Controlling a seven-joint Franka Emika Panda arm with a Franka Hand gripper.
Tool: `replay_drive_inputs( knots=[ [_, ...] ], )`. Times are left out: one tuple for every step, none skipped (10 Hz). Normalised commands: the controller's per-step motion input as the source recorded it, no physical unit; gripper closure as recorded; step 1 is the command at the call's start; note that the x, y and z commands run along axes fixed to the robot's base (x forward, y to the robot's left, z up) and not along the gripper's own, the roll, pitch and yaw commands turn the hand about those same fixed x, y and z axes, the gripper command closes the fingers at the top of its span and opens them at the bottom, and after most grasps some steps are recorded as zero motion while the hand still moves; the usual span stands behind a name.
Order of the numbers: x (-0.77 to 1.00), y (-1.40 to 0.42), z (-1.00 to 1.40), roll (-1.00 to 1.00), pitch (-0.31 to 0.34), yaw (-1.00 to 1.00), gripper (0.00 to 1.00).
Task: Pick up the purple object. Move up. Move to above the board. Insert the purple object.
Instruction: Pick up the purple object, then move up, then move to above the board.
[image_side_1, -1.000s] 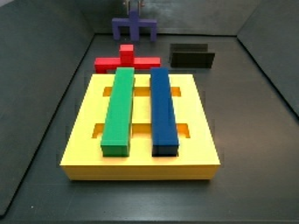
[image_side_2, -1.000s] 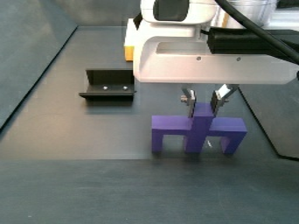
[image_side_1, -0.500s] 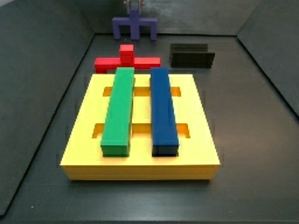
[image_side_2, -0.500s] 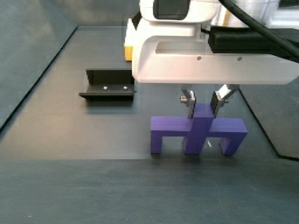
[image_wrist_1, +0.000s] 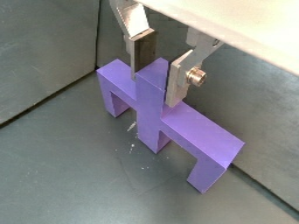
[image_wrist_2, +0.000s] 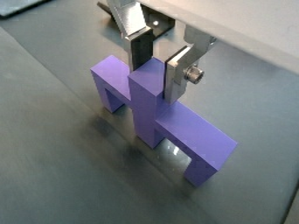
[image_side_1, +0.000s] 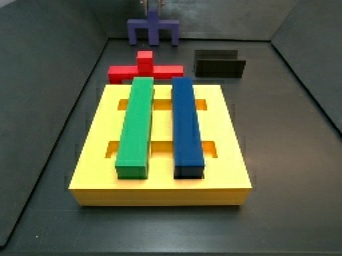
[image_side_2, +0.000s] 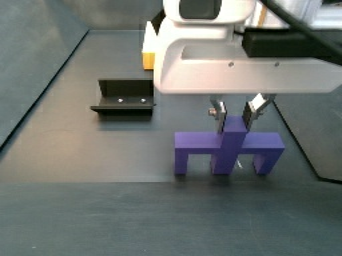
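We see the gripper (image_wrist_1: 162, 64) clamped on the central stem of the purple object (image_wrist_1: 163, 122), one finger plate (image_wrist_2: 177, 77) on each side. The object's prongs are on the counter (image_side_2: 80, 160) at the far end from the board (image_side_1: 230, 150). In that side view the gripper is barely visible behind the piece; arm body cut off at frame edge.

The gripper (image_wrist_1: 160, 63) points down, its fingers (image_wrist_2: 177, 70) closed on the purple object (image_wrist_1: 163, 122).
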Motion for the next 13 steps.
replay_drive_inputs(
  knots=[
    [0.00, 0.00, 0.00, 0.00, 0.000, 0.00, 1.00],
    [0.00, 0.00, 0.00, 0.00, 0.000, 0.00, 1.00],
    [0.00, 0.00, 0.00, 0.00, 0.000, 0.00, 1.00],
    [0.00, 0.00, 0.00, 0.00, 0.000, 0.00, 1.00],
    [0.00, 0.00, 0.00, 0.00, 0.000, 0.00, 1.00],
    [0.00, 0.00, 0.83, 0.00, 0.000, 0.00, 1.00],
    [-0.07, 0.04, 0.74, -0.01, 0.055, 0.04, 1.00],
    [-0.08, 0.02, 0.58, 0.01, 0.088, 0.03, 1.00],
    [-0.01, 0.00, 0.23, 0.05, 0.081, 0.03, 1.00],
    [0.00, 0.00, 1.40, 0.00, 0.000, 0.00, 1.00],
    [-0.03, -0.01, 1.40, -0.03, 0.019, -0.01, 1.00],
    [-0.05, -0.01, 1.40, -0.01, 0.031, -0.01, 1.00],
    [0.03, 0.00, 0.95, -0.01, 0.028, 0.00, 1.00]
  ],
)
